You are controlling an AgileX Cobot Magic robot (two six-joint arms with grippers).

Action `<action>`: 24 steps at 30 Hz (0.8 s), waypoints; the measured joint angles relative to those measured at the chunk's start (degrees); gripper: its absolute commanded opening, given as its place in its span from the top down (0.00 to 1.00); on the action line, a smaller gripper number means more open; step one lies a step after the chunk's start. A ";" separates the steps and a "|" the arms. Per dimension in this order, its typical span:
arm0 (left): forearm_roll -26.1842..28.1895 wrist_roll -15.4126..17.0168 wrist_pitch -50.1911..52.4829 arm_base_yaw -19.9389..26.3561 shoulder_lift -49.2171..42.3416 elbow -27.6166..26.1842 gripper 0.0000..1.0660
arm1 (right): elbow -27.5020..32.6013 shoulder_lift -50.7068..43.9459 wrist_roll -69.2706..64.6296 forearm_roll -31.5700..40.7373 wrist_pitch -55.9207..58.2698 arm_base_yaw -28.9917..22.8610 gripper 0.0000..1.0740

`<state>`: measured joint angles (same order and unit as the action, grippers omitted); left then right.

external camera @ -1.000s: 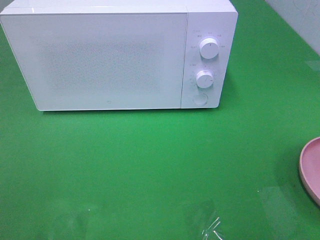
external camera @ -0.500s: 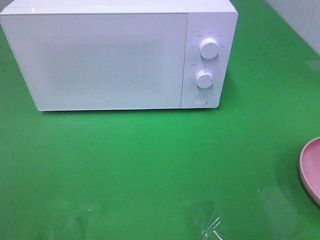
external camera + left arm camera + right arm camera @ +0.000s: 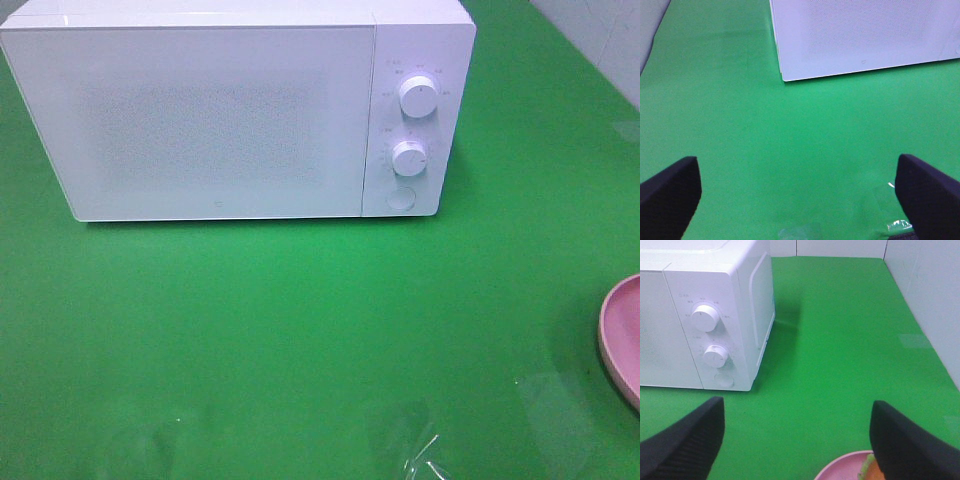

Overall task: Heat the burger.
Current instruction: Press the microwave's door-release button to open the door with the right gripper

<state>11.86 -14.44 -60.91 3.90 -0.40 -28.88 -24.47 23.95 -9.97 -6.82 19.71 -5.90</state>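
Observation:
Only a sliver of the burger (image 3: 869, 471) shows in the right wrist view: green lettuce and an orange-brown edge, lying on a pink plate (image 3: 840, 469). My right gripper (image 3: 797, 410) hovers over that plate, black fingers (image 3: 685, 440) spread wide, open and holding nothing. In the high view only the plate's rim (image 3: 622, 335) shows at the right edge; the burger and both grippers are out of sight there. The left gripper (image 3: 797, 170) is open over bare green mat, its fingers (image 3: 670, 192) far apart.
A white microwave (image 3: 200, 120) stands at the back with its door shut. On its right panel sit two knobs (image 3: 417, 97) (image 3: 409, 158) and a round button (image 3: 400, 199). A clear plastic scrap (image 3: 425, 460) lies near the front edge. A pale wall (image 3: 930, 285) borders the mat on the right.

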 measured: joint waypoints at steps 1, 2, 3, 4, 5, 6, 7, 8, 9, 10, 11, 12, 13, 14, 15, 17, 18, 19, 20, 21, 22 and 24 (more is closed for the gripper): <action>0.00 0.00 0.00 0.00 0.00 0.00 0.08 | 0.69 2.35 0.00 0.00 -2.69 0.00 0.30; 0.00 0.00 0.00 0.00 0.00 0.00 0.08 | 0.69 2.35 0.00 0.00 -2.69 0.00 0.30; 0.00 0.00 0.00 0.00 0.00 0.00 0.08 | 1.38 4.64 0.00 0.00 -5.79 0.00 0.30; 0.00 0.00 0.00 0.00 0.00 0.00 0.08 | 1.38 4.64 0.00 0.00 -5.79 0.00 0.30; 0.00 0.00 0.00 0.00 0.00 0.00 0.08 | 2.06 6.88 0.00 0.00 -8.31 0.00 0.30; 0.00 0.00 0.00 0.00 0.00 0.00 0.08 | 2.06 6.88 0.00 0.00 -8.31 0.00 0.30; 0.00 0.00 0.00 0.00 0.00 0.00 0.08 | 2.18 8.65 0.00 0.00 -10.14 0.00 0.30; 0.00 0.00 0.00 0.00 0.00 0.00 0.08 | 2.18 8.65 0.00 0.00 -10.14 0.00 0.30; 0.00 0.00 0.00 0.00 0.00 0.00 0.08 | 2.23 11.23 0.00 0.00 -12.66 0.00 0.30; 0.00 0.00 0.00 0.00 0.00 0.00 0.08 | 2.23 14.09 0.00 0.00 -15.76 0.00 0.30; 0.00 0.00 0.00 0.00 0.00 0.00 0.08 | 2.23 14.09 0.00 0.00 -15.76 0.00 0.30; 0.00 0.00 0.00 0.00 0.00 0.00 0.08 | 2.23 16.90 0.00 0.00 -18.62 0.00 0.30; 0.00 0.00 0.00 0.00 0.00 0.00 0.08 | 2.23 16.90 0.00 0.00 -18.62 0.00 0.30; 0.00 0.00 0.00 0.00 0.00 0.00 0.08 | 2.23 19.37 0.00 0.00 -21.54 0.00 0.31; 0.00 0.00 0.00 0.00 0.00 0.00 0.08 | 2.23 19.37 0.00 0.00 -21.54 0.00 0.31; 0.00 0.00 0.00 0.00 0.00 0.00 0.08 | 2.23 22.98 0.00 0.00 -26.13 0.00 0.33; 0.00 0.00 0.00 0.00 0.00 0.00 0.08 | 2.23 22.98 0.00 0.00 -26.13 0.00 0.33; 0.00 0.00 0.00 0.00 0.00 0.00 0.08 | 2.41 25.38 0.00 0.00 -29.16 0.00 0.35; 0.00 0.00 0.00 0.00 0.00 0.00 0.08 | 2.41 25.38 0.00 0.00 -29.16 0.00 0.35; 0.00 0.00 0.00 0.00 0.00 0.00 0.08 | 2.41 27.39 0.00 0.00 -32.20 0.00 0.36; 0.00 0.00 0.00 0.00 0.00 0.00 0.08 | 2.41 27.39 0.00 0.00 -32.20 0.00 0.36; 0.00 0.00 0.00 0.00 0.00 0.00 0.08 | 2.41 29.45 0.06 0.00 -34.84 0.00 0.36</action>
<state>11.86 -14.44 -60.91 3.90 -0.40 -28.88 -22.06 53.40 -9.91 -6.82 -15.13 -5.90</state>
